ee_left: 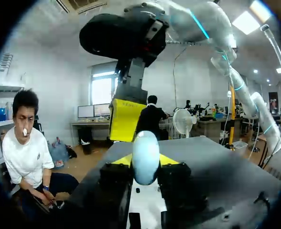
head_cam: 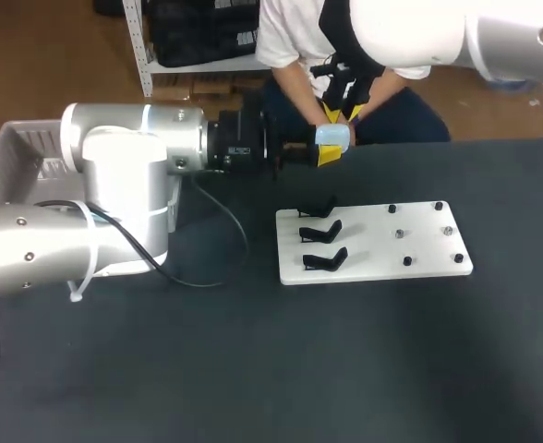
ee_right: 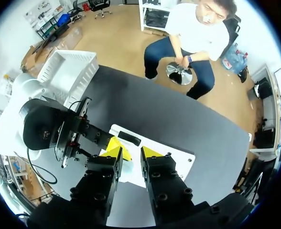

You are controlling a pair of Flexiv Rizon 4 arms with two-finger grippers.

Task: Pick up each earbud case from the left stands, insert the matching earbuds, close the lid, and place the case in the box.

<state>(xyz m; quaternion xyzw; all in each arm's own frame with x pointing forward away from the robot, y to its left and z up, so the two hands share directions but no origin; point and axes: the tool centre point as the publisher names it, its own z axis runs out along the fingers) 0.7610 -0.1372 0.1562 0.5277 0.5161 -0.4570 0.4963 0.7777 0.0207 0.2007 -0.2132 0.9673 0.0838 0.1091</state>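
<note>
Earbud case (head_cam: 333,136) clamped in left hand (ee_left: 145,164) over worktop (head_cam: 253,369), right hand (ee_right: 131,153) slightly apart, empty, just above; insertion step likely done, lid closed, placing in the box next.

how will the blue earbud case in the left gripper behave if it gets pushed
The earbud case looks smooth and rounded, so it may slip or twist between the fingers of the left gripper if pushed. Its egg-like shape would probably roll on the table. It seems a small hard shell, likely stiff and light.
</note>
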